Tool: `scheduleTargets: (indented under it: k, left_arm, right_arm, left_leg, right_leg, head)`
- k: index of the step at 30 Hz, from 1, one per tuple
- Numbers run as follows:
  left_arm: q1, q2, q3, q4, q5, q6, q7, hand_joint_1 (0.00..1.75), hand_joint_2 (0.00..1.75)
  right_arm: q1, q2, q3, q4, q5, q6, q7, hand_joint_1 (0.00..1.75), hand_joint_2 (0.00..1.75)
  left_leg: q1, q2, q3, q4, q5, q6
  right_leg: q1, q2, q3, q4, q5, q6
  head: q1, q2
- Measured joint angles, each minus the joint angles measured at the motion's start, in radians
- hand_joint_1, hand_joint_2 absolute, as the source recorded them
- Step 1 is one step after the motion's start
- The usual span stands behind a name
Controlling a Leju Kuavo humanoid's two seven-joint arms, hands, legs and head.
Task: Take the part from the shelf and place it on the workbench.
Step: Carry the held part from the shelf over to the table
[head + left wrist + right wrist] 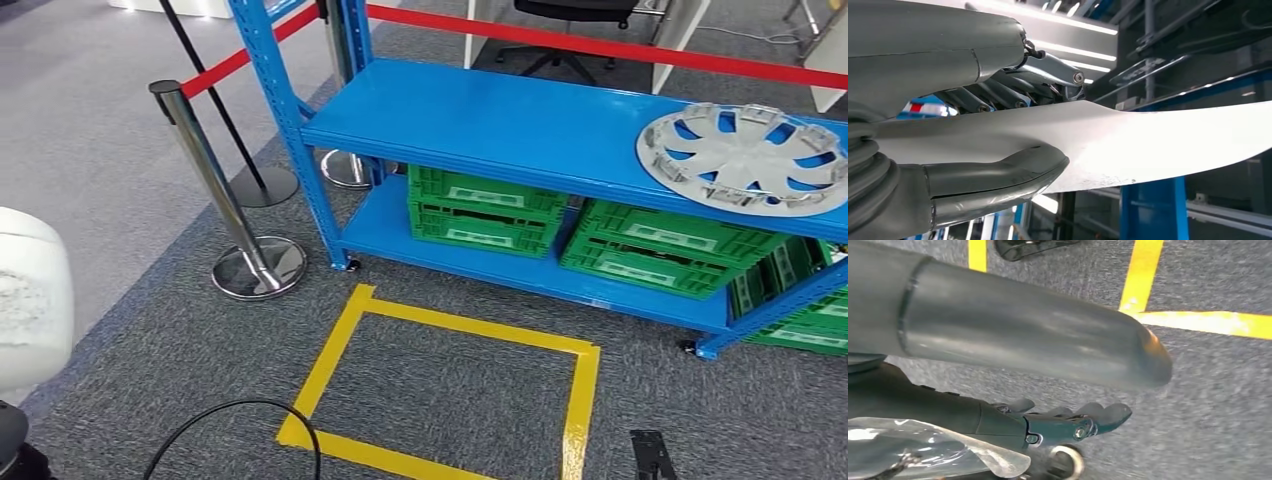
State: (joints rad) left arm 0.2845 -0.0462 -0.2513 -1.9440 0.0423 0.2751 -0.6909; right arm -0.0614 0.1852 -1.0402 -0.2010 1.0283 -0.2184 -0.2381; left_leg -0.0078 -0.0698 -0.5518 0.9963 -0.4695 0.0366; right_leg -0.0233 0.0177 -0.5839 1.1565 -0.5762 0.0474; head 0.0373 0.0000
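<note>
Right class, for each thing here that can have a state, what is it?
Left hand: grips the white part.
White part: held between thumb and fingers.
Right hand: holds nothing, fingers out over the carpet.
Hubcap: lying flat on the upper shelf.
Crates: stowed on the lower shelf.
Belt: stretched taut.

Left hand (998, 125) gripping a thin white panel (1158, 140) between thumb below and fingers (1048, 70) above, right hand (1063, 405) with fingers extended, thumb apart, holding nothing
</note>
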Motion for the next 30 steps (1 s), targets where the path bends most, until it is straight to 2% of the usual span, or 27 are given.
scheduleTargets:
  k: [1,2,3,4,5,6,7,8,10,11,12,13,14,15,16,17,18,19,21,22,23,25,26,27,28,29,30]
  left_arm:
    - [-0.001,0.0,0.0,0.0,-0.001,0.0,0.0,1.75,1.75]
    - [-0.002,0.0,0.001,0.0,-0.003,0.001,0.0,1.75,1.75]
    - [-0.003,0.0,0.001,0.0,-0.004,0.001,0.0,1.75,1.75]
    - [-0.003,0.0,0.001,0.0,-0.004,0.001,0.0,1.75,1.75]
    - [-0.001,0.0,0.001,0.0,-0.004,0.001,0.0,1.75,1.75]
    - [0.001,0.0,0.001,0.0,-0.004,0.002,0.0,1.75,1.75]
    - [0.002,0.0,0.002,0.0,-0.004,0.002,0.0,1.75,1.75]
    - [0.001,0.001,0.002,0.0,-0.004,0.002,0.0,1.75,1.75]
    - [-0.001,0.001,0.002,0.0,-0.005,0.002,0.0,1.75,1.75]
    - [-0.001,0.001,0.002,0.0,-0.005,0.002,0.0,1.75,1.75]
    - [-0.001,0.001,0.002,0.0,-0.005,0.003,0.0,1.75,1.75]
    - [0.0,0.001,0.002,0.0,-0.005,0.003,0.0,1.75,1.75]
    - [0.0,0.001,0.002,0.0,-0.005,0.004,0.0,1.75,1.75]
    - [0.0,0.001,0.002,0.0,-0.005,0.005,0.0,1.75,1.75]
    - [0.0,0.001,0.002,0.0,-0.004,0.005,0.0,1.75,1.75]
    - [-0.002,0.001,0.002,0.0,-0.004,0.005,0.0,1.75,1.75]
    - [-0.002,0.001,0.002,-0.001,-0.004,0.005,0.0,1.75,1.75]
    - [-0.002,0.001,0.003,-0.001,-0.004,0.005,0.0,1.75,1.75]
    - [0.0,0.001,0.004,-0.001,-0.004,0.005,0.0,1.75,1.75]
    - [0.0,0.001,0.005,-0.002,-0.003,0.005,0.0,1.75,1.75]
    - [0.0,0.0,0.005,-0.004,-0.003,0.005,0.0,1.75,1.75]
    - [-0.003,-0.002,0.007,-0.005,-0.003,0.005,0.0,1.75,1.75]
    - [-0.003,-0.002,0.007,-0.005,-0.003,0.005,0.0,1.75,1.75]
    - [-0.003,-0.002,0.008,-0.005,-0.003,0.005,0.0,1.75,1.75]
    - [-0.003,-0.002,0.008,-0.005,-0.003,0.005,0.0,1.75,1.75]
    - [-0.002,-0.002,0.008,-0.005,-0.003,0.005,0.0,1.75,1.75]
    - [-0.002,-0.002,0.008,-0.005,-0.003,0.006,0.0,1.75,1.75]
  right_arm:
    - [0.0,0.0,0.002,0.0,0.003,-0.002,0.0,0.0,0.0]
    - [0.0,0.0,0.004,0.0,0.006,-0.004,0.001,0.0,0.0]
    - [0.0,0.0,0.006,0.0,0.007,-0.007,0.001,0.0,0.0]
    - [0.001,0.0,0.008,0.0,0.007,-0.008,0.001,0.0,0.0]
    - [0.001,0.001,0.009,0.0,0.007,-0.01,0.002,0.0,0.0]
    - [0.001,0.002,0.01,0.0,0.007,-0.01,0.002,0.0,0.0]
    - [0.001,0.002,0.011,0.0,0.007,-0.011,0.002,0.0,0.0]
    - [0.001,0.003,0.012,0.0,0.007,-0.012,0.001,0.0,0.0]
    - [0.003,0.002,0.013,0.0,0.006,-0.013,0.001,0.0,0.0]
    - [0.004,0.002,0.013,0.0,0.006,-0.013,0.001,0.0,0.0]
    - [0.005,0.002,0.013,0.0,0.006,-0.014,0.001,0.0,0.0]
    - [0.005,0.002,0.014,0.0,0.006,-0.014,0.0,0.0,0.0]
    - [0.004,0.002,0.014,0.0,0.007,-0.015,0.0,0.0,0.0]
    - [0.002,0.002,0.014,0.0,0.008,-0.016,-0.001,0.0,0.0]
    - [0.0,0.002,0.014,0.0,0.009,-0.017,-0.001,0.0,0.0]
    - [0.0,0.002,0.015,0.0,0.012,-0.018,-0.002,0.0,0.0]
    - [-0.001,0.002,0.015,0.0,0.015,-0.018,-0.002,0.0,0.0]
    - [-0.001,0.002,0.015,0.0,0.018,-0.019,-0.002,0.0,0.0]
    - [-0.003,0.003,0.016,0.0,0.021,-0.02,-0.002,0.0,0.0]
    - [-0.005,0.003,0.016,0.0,0.022,-0.021,-0.002,0.0,0.0]
    - [-0.006,0.003,0.017,0.0,0.022,-0.022,-0.002,0.0,0.0]
    - [-0.005,0.003,0.018,0.0,0.022,-0.024,-0.003,0.0,0.0]
    - [-0.003,0.003,0.019,0.0,0.022,-0.025,-0.003,0.0,0.0]
    - [0.0,0.003,0.019,0.0,0.022,-0.025,-0.002,0.0,0.0]
    - [0.001,0.003,0.02,0.0,0.022,-0.026,-0.002,0.0,0.0]
    - [0.002,0.003,0.02,0.0,0.023,-0.026,-0.002,0.0,0.0]
    - [0.002,0.002,0.021,0.0,0.023,-0.026,-0.002,0.0,0.0]
  left_leg:
    - [0.0,-0.013,-0.004,0.009,-0.003,-0.005]
    - [0.0,-0.026,-0.011,0.018,-0.005,-0.01]
    - [0.001,-0.037,-0.02,0.025,-0.005,-0.016]
    - [0.002,-0.05,-0.028,0.029,-0.003,-0.023]
    - [0.004,-0.063,-0.034,0.03,0.002,-0.029]
    - [0.004,-0.067,-0.039,0.033,0.002,-0.036]
    - [0.003,-0.054,-0.047,0.045,-0.005,-0.042]
    - [0.002,-0.029,-0.061,0.074,-0.023,-0.048]
    - [0.006,0.033,-0.114,0.188,-0.083,-0.06]
    - [0.01,0.047,-0.143,0.252,-0.109,-0.065]
    - [0.014,0.054,-0.162,0.295,-0.121,-0.068]
    - [0.016,0.057,-0.164,0.305,-0.114,-0.069]
    - [0.018,0.062,-0.147,0.275,-0.09,-0.069]
    - [0.018,0.074,-0.113,0.211,-0.053,-0.067]
    - [0.014,0.099,-0.077,0.142,-0.027,-0.064]
    - [0.009,0.124,-0.047,0.083,-0.01,-0.057]
    - [0.003,0.143,-0.031,0.047,-0.003,-0.051]
    - [-0.003,0.152,-0.029,0.036,-0.008,-0.044]
    - [-0.003,0.131,-0.032,0.029,-0.004,-0.03]
    - [-0.001,0.119,-0.03,0.023,-0.001,-0.022]
    - [0.001,0.107,-0.028,0.017,0.003,-0.014]
    - [0.002,0.084,-0.027,0.012,0.007,-0.003]
    - [0.0,0.071,-0.028,0.012,0.007,0.001]
    - [-0.002,0.056,-0.028,0.013,0.007,0.002]
    - [-0.003,0.04,-0.028,0.014,0.007,0.003]
    - [-0.004,0.024,-0.027,0.016,0.007,0.003]
    - [-0.004,0.009,-0.027,0.019,0.006,0.002]
  right_leg:
    - [-0.004,0.03,0.023,-0.059,0.028,0.001]
    - [-0.008,0.056,0.043,-0.103,0.04,0.001]
    - [-0.01,0.077,0.052,-0.123,0.039,-0.001]
    - [-0.01,0.083,0.055,-0.127,0.034,-0.004]
    - [-0.01,0.071,0.057,-0.128,0.033,-0.009]
    - [-0.011,0.057,0.057,-0.13,0.036,-0.014]
    - [-0.012,0.041,0.058,-0.132,0.039,-0.021]
    - [-0.014,0.024,0.059,-0.134,0.041,-0.027]
    - [-0.013,-0.009,0.06,-0.136,0.041,-0.034]
    - [-0.012,-0.027,0.06,-0.136,0.04,-0.034]
    - [-0.011,-0.044,0.06,-0.136,0.039,-0.035]
    - [-0.011,-0.059,0.061,-0.136,0.038,-0.034]
    - [-0.011,-0.074,0.062,-0.136,0.037,-0.033]
    - [-0.011,-0.087,0.065,-0.136,0.035,-0.03]
    - [-0.01,-0.098,0.068,-0.136,0.033,-0.027]
    - [-0.007,-0.108,0.07,-0.136,0.03,-0.022]
    - [-0.004,-0.118,0.072,-0.136,0.028,-0.017]
    - [-0.002,-0.129,0.073,-0.137,0.027,-0.012]
    - [-0.002,-0.148,0.077,-0.142,0.023,-0.002]
    - [-0.003,-0.138,0.077,-0.137,0.015,0.002]
    - [-0.004,-0.114,0.068,-0.115,-0.002,0.004]
    - [-0.004,-0.049,0.018,-0.006,-0.061,0.003]
    - [-0.003,-0.03,-0.016,0.063,-0.089,0.001]
    - [-0.003,-0.022,-0.046,0.116,-0.102,0.0]
    - [-0.002,-0.02,-0.061,0.136,-0.095,-0.001]
    - [-0.001,-0.017,-0.059,0.117,-0.068,-0.003]
    - [0.0,-0.009,-0.04,0.062,-0.026,-0.005]
  head:
    - [0.0,0.0]
    - [0.0,0.0]
    - [-0.001,0.0]
    - [-0.001,0.0]
    - [-0.001,0.0]
    - [-0.001,0.0]
    - [-0.005,0.0]
    - [-0.01,0.0]
    - [-0.021,0.0]
    - [-0.022,0.0]
    - [-0.022,0.0]
    - [-0.022,0.0]
    - [-0.022,0.0]
    - [-0.022,0.0]
    - [-0.022,0.0]
    - [-0.022,0.0]
    - [-0.022,0.0]
    - [-0.022,0.0]
    - [-0.021,0.0]
    - [-0.021,0.0]
    - [-0.019,0.0]
    - [-0.015,0.0]
    - [-0.014,0.0]
    - [-0.014,0.0]
    - [-0.014,0.0]
    - [-0.014,0.0]
    - [-0.014,0.0]
